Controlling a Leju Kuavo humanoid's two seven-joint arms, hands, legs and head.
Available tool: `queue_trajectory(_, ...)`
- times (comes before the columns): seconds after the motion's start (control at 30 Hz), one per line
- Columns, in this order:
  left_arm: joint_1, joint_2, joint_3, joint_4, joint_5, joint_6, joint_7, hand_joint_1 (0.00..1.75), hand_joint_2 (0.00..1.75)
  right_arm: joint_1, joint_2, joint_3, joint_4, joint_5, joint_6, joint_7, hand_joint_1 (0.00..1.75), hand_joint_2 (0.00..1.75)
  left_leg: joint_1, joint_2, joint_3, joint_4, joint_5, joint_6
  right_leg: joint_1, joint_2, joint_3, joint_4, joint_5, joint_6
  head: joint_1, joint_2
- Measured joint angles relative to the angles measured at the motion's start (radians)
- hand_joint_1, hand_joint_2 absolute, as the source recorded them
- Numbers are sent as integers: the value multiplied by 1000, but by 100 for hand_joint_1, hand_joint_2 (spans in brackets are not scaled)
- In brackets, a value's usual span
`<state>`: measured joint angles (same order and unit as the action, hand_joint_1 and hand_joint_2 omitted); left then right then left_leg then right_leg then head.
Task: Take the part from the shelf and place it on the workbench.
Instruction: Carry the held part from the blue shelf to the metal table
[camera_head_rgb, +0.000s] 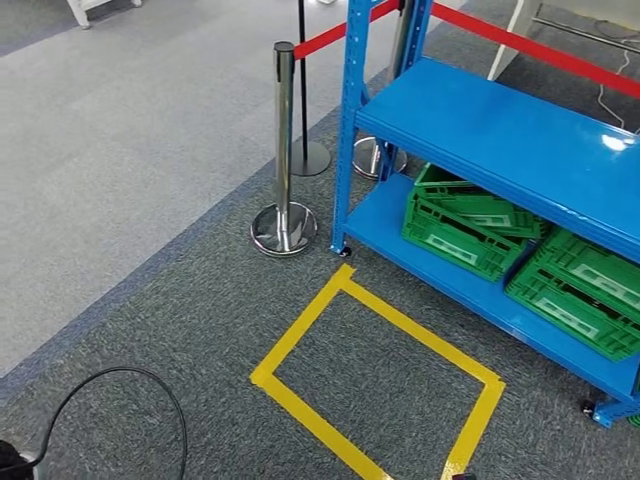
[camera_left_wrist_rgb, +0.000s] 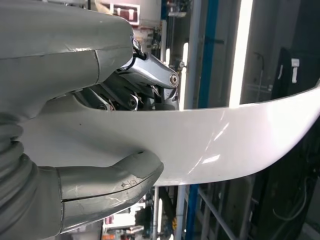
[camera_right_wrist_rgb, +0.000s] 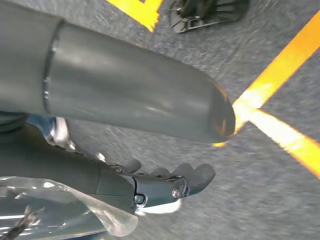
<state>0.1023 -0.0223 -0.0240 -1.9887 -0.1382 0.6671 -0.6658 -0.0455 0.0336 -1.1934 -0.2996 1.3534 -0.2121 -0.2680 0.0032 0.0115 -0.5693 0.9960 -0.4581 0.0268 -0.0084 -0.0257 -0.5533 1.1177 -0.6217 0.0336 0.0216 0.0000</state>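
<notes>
Clamping a curved white part (camera_left_wrist_rgb: 211, 145) for carrying, the left hand (camera_left_wrist_rgb: 109, 145) pinched it, while the right hand (camera_right_wrist_rgb: 151, 165) hung with fingers apart, holding nothing.

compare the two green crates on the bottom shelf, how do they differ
The left green crate shows nearly whole, while the right green crate runs off the picture's edge. The left one lies farther back toward the shelf post; the right one sits closer to the front edge. Both are open and upright, with slotted sides, resting on the blue bottom shelf.
</notes>
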Motion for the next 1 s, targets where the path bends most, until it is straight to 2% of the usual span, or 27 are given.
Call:
queue_trajectory(0.03,0,1,0,0,1,-1,1,175,175,1,-2,0,0,-1,-1,-5,0,0,0,-12,-2,0,1,2,-1,16,-35,72,-31,1,1,0)
queue_trajectory(0.07,2,2,0,1,1,-2,1,175,175,4,-4,0,0,-3,-3,-10,0,0,0,-25,-3,0,1,3,-1,23,-67,135,-50,1,2,0)
queue_trajectory(0.1,3,3,0,1,-1,-4,2,175,175,6,-7,0,0,-3,-4,-14,0,0,0,-39,-4,1,2,3,-1,25,-86,166,-50,2,2,0)
queue_trajectory(0.13,4,4,0,2,-3,-5,4,175,175,7,-9,0,0,0,-4,-18,0,0,0,-53,-4,2,2,2,-2,26,-86,156,-28,2,3,0)
queue_trajectory(0.17,5,5,0,2,-5,-6,7,175,175,6,-11,0,0,3,-5,-21,0,0,1,-67,-3,4,2,2,-3,30,-68,108,9,1,3,0)
queue_trajectory(0.2,5,5,0,2,-6,-7,10,175,175,6,-13,0,0,7,-5,-21,0,0,2,-80,-4,8,1,0,-6,44,-40,38,49,1,3,0)
queue_trajectory(0.23,3,5,0,3,-8,-8,13,175,175,4,-14,0,1,10,-4,-19,0,0,2,-92,-5,12,0,-4,-8,70,-13,-25,75,1,2,0)
queue_trajectory(0.27,0,6,0,4,-11,-8,16,175,175,4,-15,0,3,11,-2,-14,0,0,3,-105,-9,18,-1,-10,-11,95,8,-71,88,0,2,0)
queue_trajectory(0.3,-4,6,-1,6,-15,-7,18,175,175,4,-15,0,4,12,2,-5,0,0,4,-117,-14,22,-1,-16,-12,113,20,-93,88,-1,2,0)
queue_trajectory(0.33,-6,6,-1,7,-19,-7,19,175,175,4,-15,0,6,13,5,7,0,0,5,-130,-19,24,1,-24,-11,119,25,-96,83,-4,2,0)
queue_trajectory(0.37,-8,6,-1,8,-23,-6,20,175,175,5,-14,0,7,14,9,19,0,0,7,-142,-23,25,4,-31,-11,108,29,-98,84,-10,1,0)
queue_trajectory(0.4,-8,6,-1,8,-25,-5,21,175,175,4,-12,0,8,17,12,31,0,0,7,-143,-26,25,5,-36,-11,96,31,-99,87,-16,2,0)
queue_trajectory(0.43,-8,6,-1,8,-27,-4,21,175,175,4,-10,0,9,19,13,41,0,0,6,-125,-31,34,0,-42,-12,83,32,-100,89,-24,-1,0)
queue_trajectory(0.47,-10,6,-1,9,-29,-3,22,175,175,4,-8,0,10,20,14,49,0,0,4,-97,-43,61,-17,-46,-12,68,33,-101,91,-30,-4,0)
queue_trajectory(0.53,-14,6,-2,10,-31,-3,24,175,175,9,-6,0,11,21,16,63,0,0,1,-36,-95,178,-80,-52,-9,38,33,-102,90,-39,-11,0)
queue_trajectory(0.57,-14,6,-2,11,-31,-3,27,175,175,12,-6,0,11,20,17,70,0,0,2,-25,-129,253,-112,-54,-6,21,33,-102,89,-42,-11,0)
queue_trajectory(0.6,-13,6,-2,12,-31,-3,30,175,175,14,-5,0,11,20,18,75,0,0,3,-21,-153,308,-131,-54,-3,5,33,-102,88,-43,-11,0)
queue_trajectory(0.63,-13,6,-2,13,-31,-3,32,175,175,15,-5,0,12,20,19,78,0,0,3,-20,-162,333,-132,-53,-1,-10,33,-102,87,-44,-11,0)
queue_trajectory(0.67,-12,6,-2,14,-31,-3,34,175,175,15,-4,0,12,19,20,80,0,0,2,-18,-150,310,-111,-49,1,-24,34,-102,85,-45,-11,0)
queue_trajectory(0.7,-12,6,-2,15,-32,-3,35,175,175,13,-3,0,12,19,21,81,0,0,0,-12,-120,253,-78,-43,4,-36,37,-102,83,-46,-11,0)
queue_trajectory(0.77,-14,6,-3,15,-34,-3,36,175,175,11,1,0,14,19,22,82,0,0,-13,35,-45,106,-23,-25,10,-58,42,-102,78,-44,-11,0)
queue_trajectory(0.8,-15,6,-3,15,-36,-3,37,175,175,11,2,0,14,19,22,82,0,0,-20,55,-23,59,-12,-17,12,-68,44,-102,75,-41,-11,0)
queue_trajectory(0.83,-15,6,-4,15,-38,-3,37,175,175,12,3,0,15,19,23,81,0,0,-26,67,-12,35,-11,-11,14,-79,45,-103,73,-38,-10,0)
queue_trajectory(0.9,-14,6,-6,15,-39,-2,38,175,175,11,3,0,15,18,23,77,0,0,-27,49,-12,27,-9,-3,15,-99,51,-108,70,-29,-10,0)
queue_trajectory(0.93,-13,6,-6,15,-38,-2,38,175,175,8,3,0,15,17,24,73,0,0,-24,38,-9,19,-5,1,15,-88,52,-107,65,-25,-9,0)
queue_trajectory(1.0,-15,6,-8,16,-38,-2,38,175,175,4,3,0,15,17,26,64,0,0,-16,16,-3,5,3,9,11,-31,31,-61,32,-17,-5,0)
